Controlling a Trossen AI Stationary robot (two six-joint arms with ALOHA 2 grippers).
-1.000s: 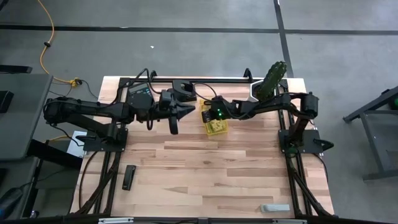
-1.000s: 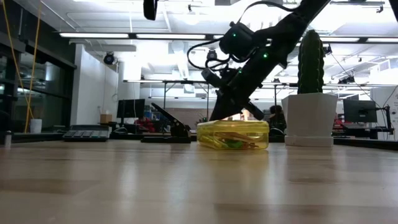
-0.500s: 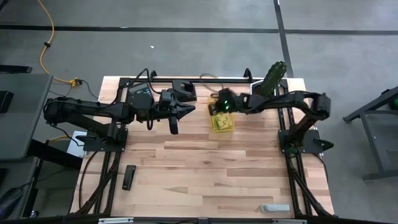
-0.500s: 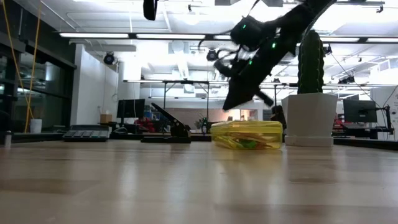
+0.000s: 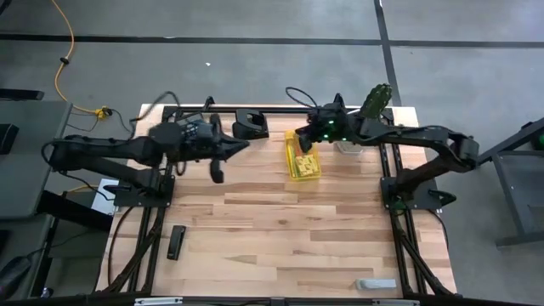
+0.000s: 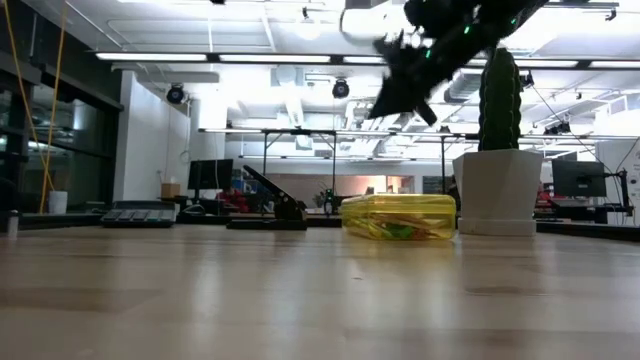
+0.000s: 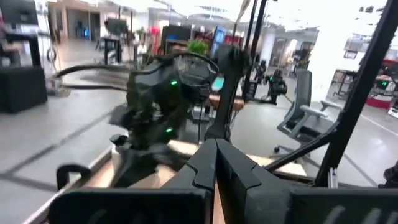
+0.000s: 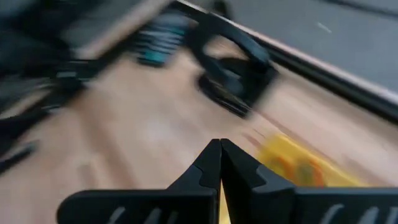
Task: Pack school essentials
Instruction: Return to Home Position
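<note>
Shows yellow supply box (image 5: 304,159) lying closed at 1 o'clock on the desk (image 5: 280,229), with school essentials (image 6: 388,231) visible through its clear wall, hence judged packed; places right tool (image 8: 220,152), pressed together and empty, high over the box's 12 o'clock end, apparently for want of anything left to grip; sets left tool (image 7: 215,155), likewise pressed together and empty, well apart at the box's 9 o'clock, out of the way.

Inside the yellow box (image 6: 398,216) only vague coloured shapes show, too small to tell apart.
</note>
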